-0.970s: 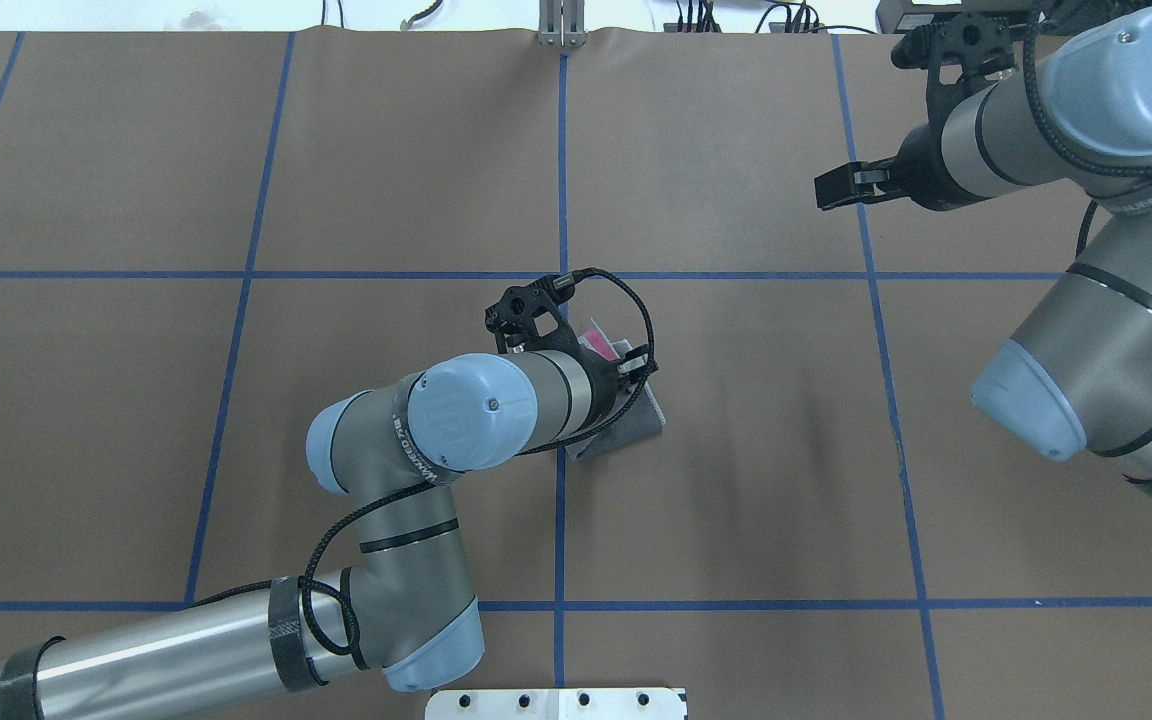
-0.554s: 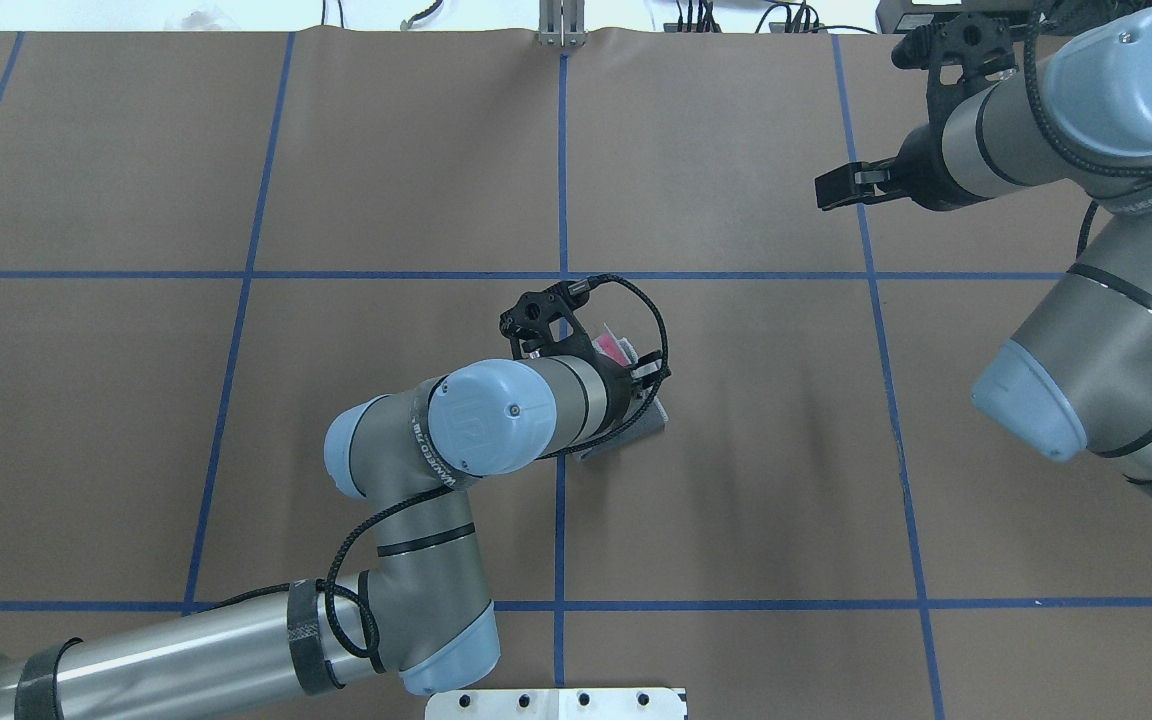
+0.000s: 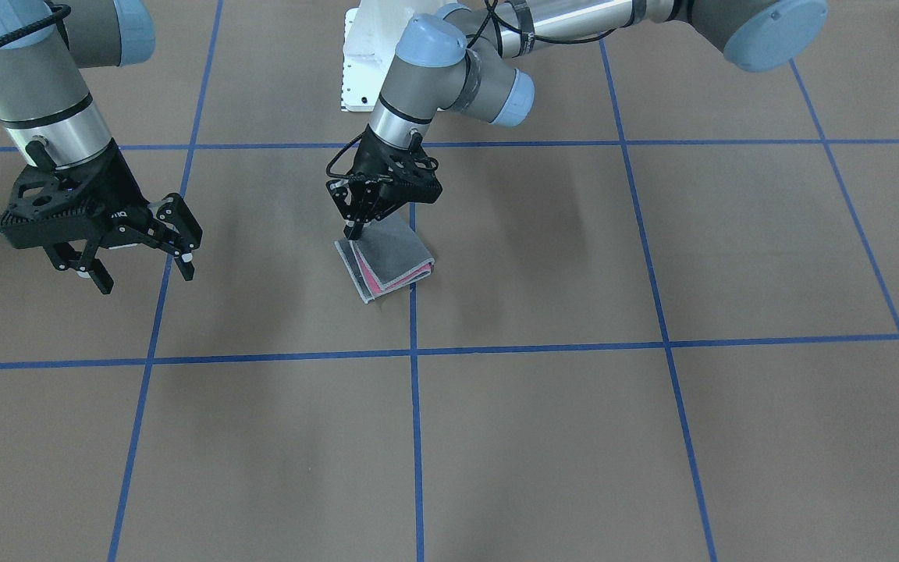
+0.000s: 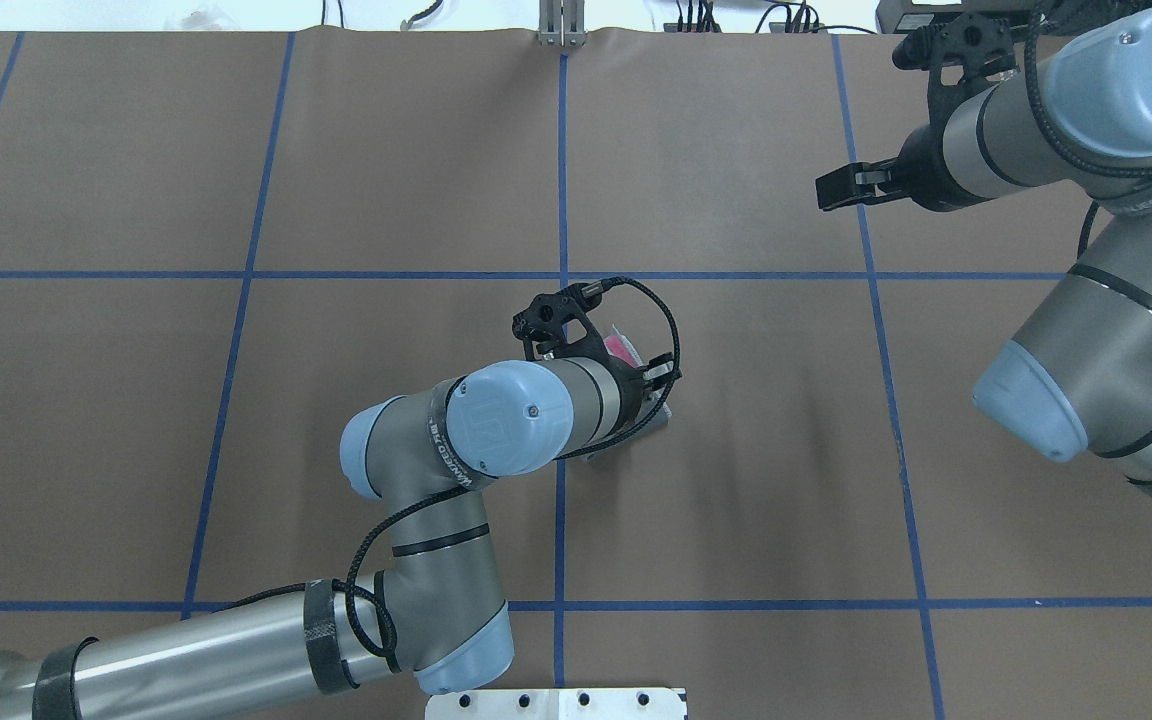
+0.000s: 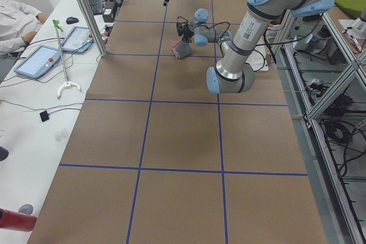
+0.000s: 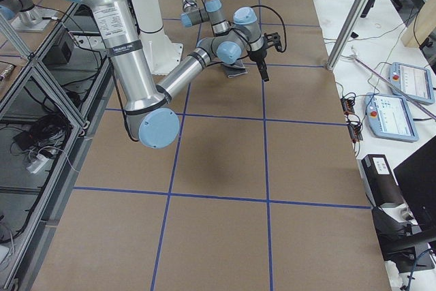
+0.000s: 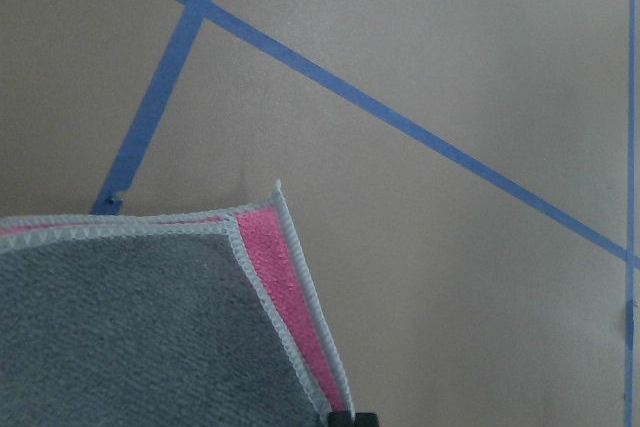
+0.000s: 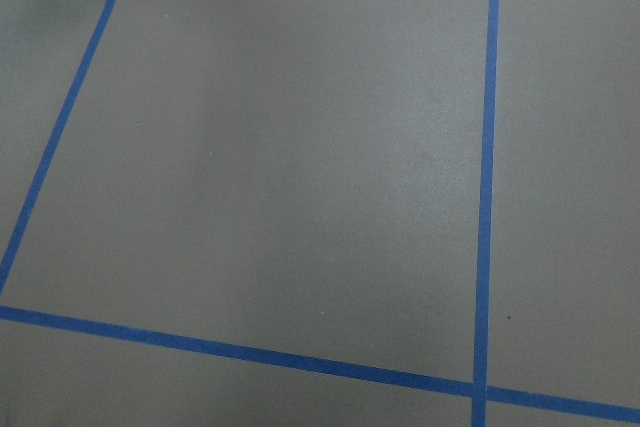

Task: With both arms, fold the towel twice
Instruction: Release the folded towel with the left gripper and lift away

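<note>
The towel (image 3: 391, 257) lies folded near the table's middle, dark grey on top with pink (image 3: 371, 279) showing between the layers. In the overhead view the left wrist hides most of the towel (image 4: 658, 418). My left gripper (image 3: 351, 232) is shut on the towel's edge at the right-hand corner, low at the table. The left wrist view shows the grey face, a pink strip and the light border (image 7: 290, 277). My right gripper (image 3: 145, 279) is open and empty, held above the table far to the right (image 4: 822, 192).
Blue tape lines (image 4: 561, 500) divide the brown table cover into squares. The white pedestal base (image 4: 556, 703) sits at the near edge. A metal bracket (image 4: 561, 25) stands at the far edge. A side bench holds tablets (image 5: 40, 61), with a person (image 5: 17, 15) beside it.
My left arm has moved only slightly to the right, still gripping the towel's edge. The right arm has not moved.
</note>
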